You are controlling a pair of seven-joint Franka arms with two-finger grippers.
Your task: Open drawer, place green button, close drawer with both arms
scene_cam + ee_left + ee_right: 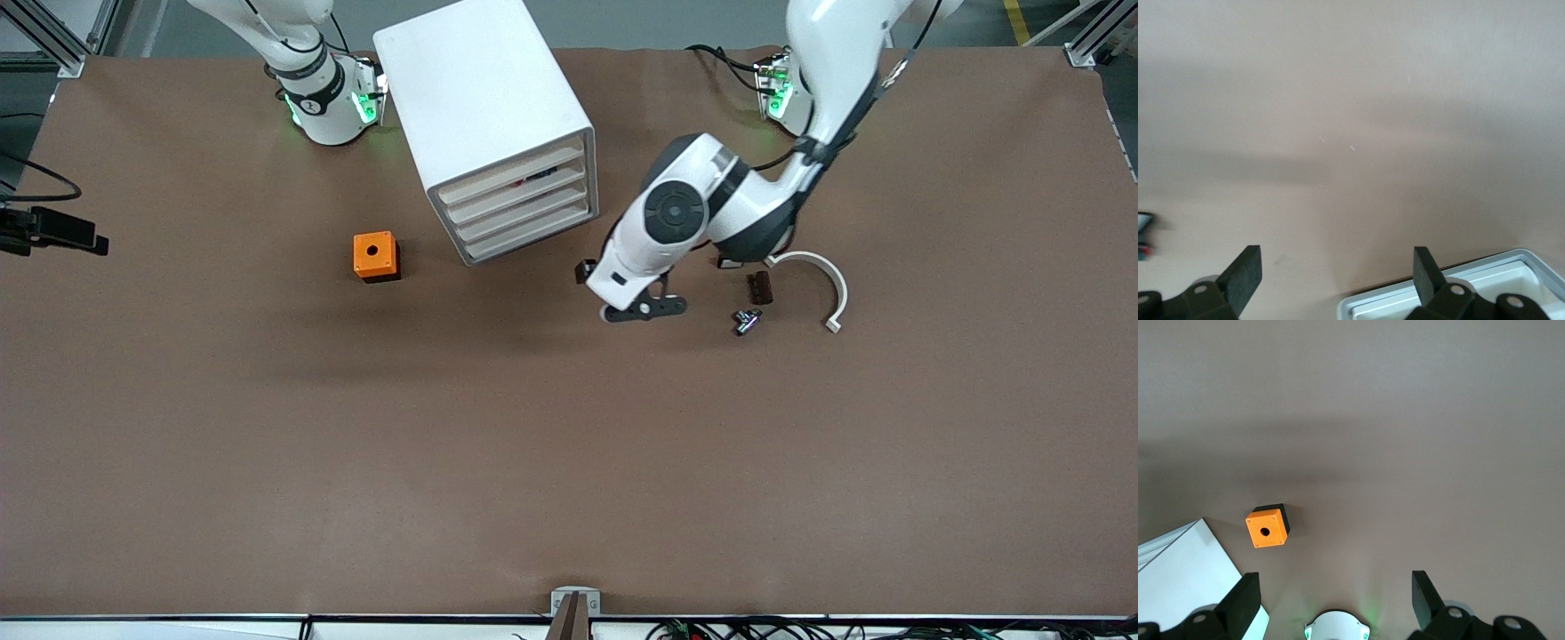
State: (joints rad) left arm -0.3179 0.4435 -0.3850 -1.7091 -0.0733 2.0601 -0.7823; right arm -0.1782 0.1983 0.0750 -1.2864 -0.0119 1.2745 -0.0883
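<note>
The button [747, 320], small with a dark blocky body, lies on the brown table toward the left arm's end, farther from the front camera than a dark brown block. The white drawer cabinet [498, 124] stands at the back; its four drawer fronts [524, 209] look shut. Its corner shows in the left wrist view [1471, 287]. My left gripper [642, 311] hangs low over the table between cabinet and button, open and empty [1336, 257]. My right gripper [1331, 581] is open and empty, high over its own base, at the left edge of the front view.
An orange cube with a hole [375, 256] sits beside the cabinet toward the right arm's end and shows in the right wrist view [1268, 527]. A dark brown block [760, 287] and a white curved piece [840, 283] lie by the button.
</note>
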